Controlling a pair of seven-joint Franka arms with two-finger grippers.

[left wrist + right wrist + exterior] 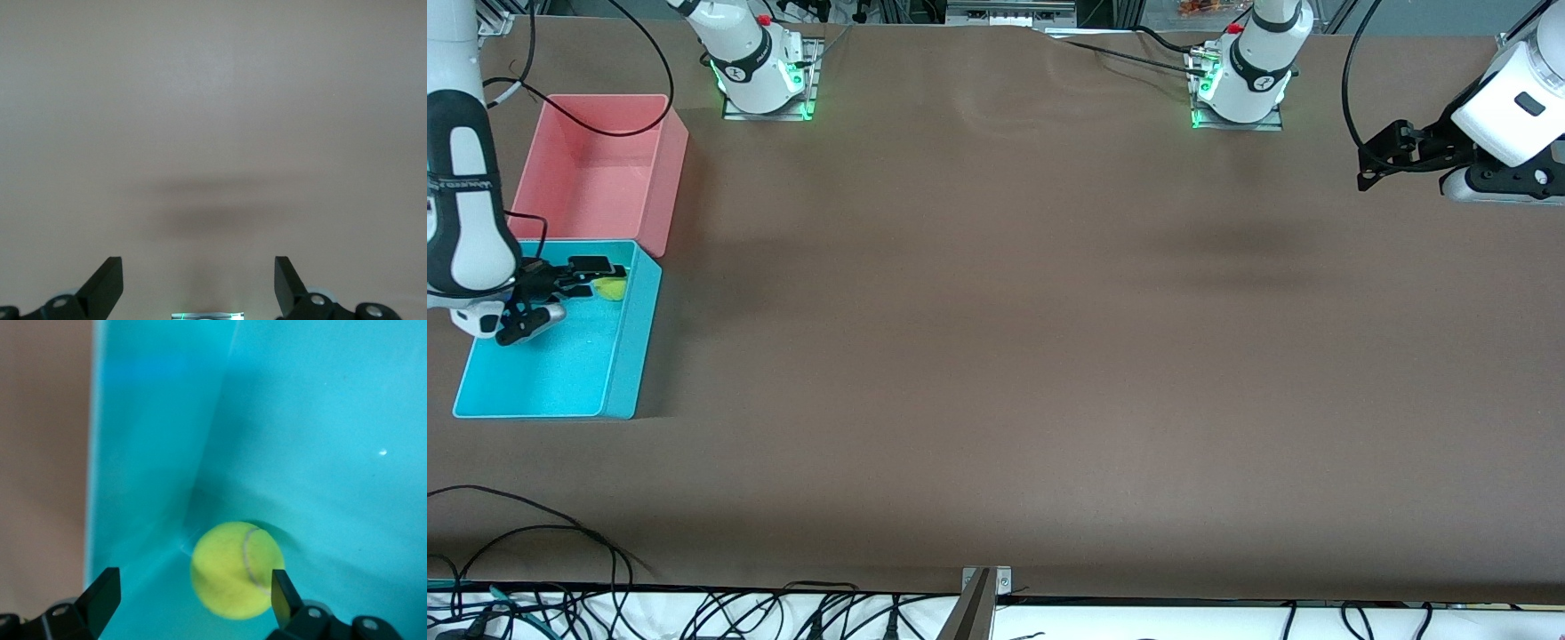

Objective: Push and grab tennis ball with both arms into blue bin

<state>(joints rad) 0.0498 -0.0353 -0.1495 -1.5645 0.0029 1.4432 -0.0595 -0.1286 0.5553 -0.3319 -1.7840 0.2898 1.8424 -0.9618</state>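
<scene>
The yellow-green tennis ball (611,288) (237,568) is inside the blue bin (624,356) (160,433), close to the corner of the wall that faces the table's middle. My right gripper (594,276) (193,593) hangs open inside the bin just above the ball. One finger is beside the ball and the other stands well apart from it, so neither grips it. At the left arm's end of the table, my left gripper (1378,160) (198,283) waits open over bare brown tabletop with nothing between its fingers.
An empty pink bin (671,151) stands against the blue bin, farther from the front camera. Both arm bases (763,84) (1240,89) are mounted along the table's back edge. Loose black cables (534,533) lie at the front edge.
</scene>
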